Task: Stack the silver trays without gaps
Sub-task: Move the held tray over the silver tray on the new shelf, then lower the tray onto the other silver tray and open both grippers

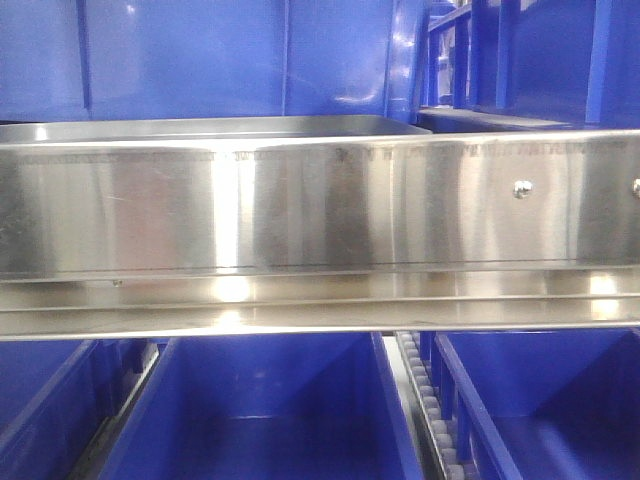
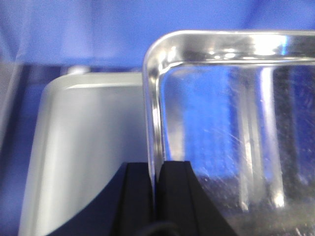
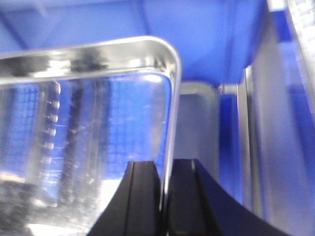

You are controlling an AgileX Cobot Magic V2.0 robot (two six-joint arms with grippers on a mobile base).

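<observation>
I am holding a shiny silver tray (image 2: 221, 137) by both short sides. My left gripper (image 2: 156, 164) is shut on its left rim, one black finger (image 2: 137, 196) outside and the other inside. My right gripper (image 3: 166, 164) is shut on the tray's (image 3: 98, 123) right rim in the same way. A second, duller silver tray (image 2: 74, 147) lies lower down, jutting out to the left of the held one, and its other end (image 3: 197, 123) shows past the right rim. In the front view only a tray rim (image 1: 220, 127) shows above the rail. Neither gripper is in that view.
A wide brushed-steel shelf rail (image 1: 320, 210) crosses the front view and hides most of the trays. Blue plastic bins (image 1: 270, 410) (image 1: 540, 400) stand below it, with a roller track (image 1: 425, 400) between them. More blue bin walls (image 1: 200, 60) rise close behind the trays.
</observation>
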